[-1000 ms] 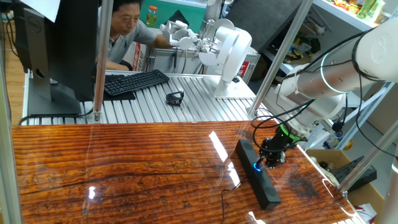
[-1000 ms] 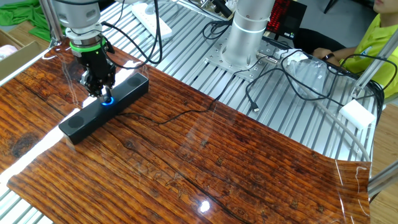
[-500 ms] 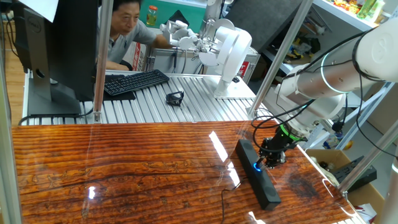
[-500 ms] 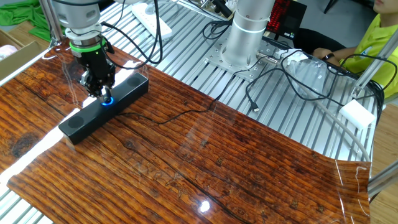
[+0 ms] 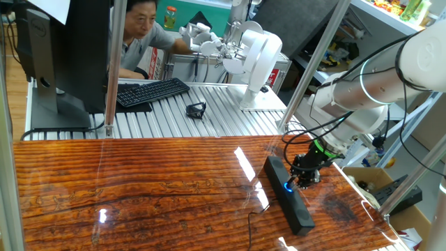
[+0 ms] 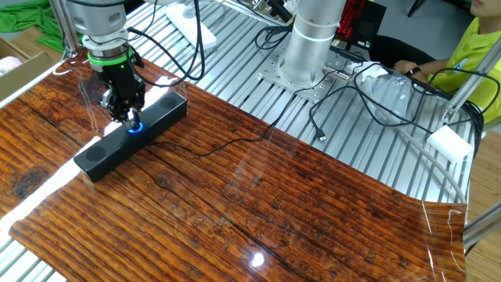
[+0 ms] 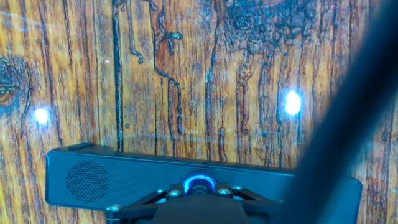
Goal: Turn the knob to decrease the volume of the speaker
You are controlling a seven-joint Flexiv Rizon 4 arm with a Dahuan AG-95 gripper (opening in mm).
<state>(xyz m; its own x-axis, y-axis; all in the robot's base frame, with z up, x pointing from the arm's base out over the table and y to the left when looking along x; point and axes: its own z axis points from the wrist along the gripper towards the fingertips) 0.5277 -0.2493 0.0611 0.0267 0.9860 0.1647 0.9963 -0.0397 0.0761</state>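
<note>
Gripper point(image 6: 129, 119) clamped on knob point(image 7: 199, 184), speaker point(image 7: 124, 179) unlabelled, grille left of blue glow

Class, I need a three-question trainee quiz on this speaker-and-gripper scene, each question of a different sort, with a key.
1. True or false: the gripper is at the knob of the speaker.
2. Which colour glows around the knob? A) red B) blue C) green
3. Fill in: the speaker lies on a ____ table.

Key: 1 true; 2 B; 3 wooden
</note>
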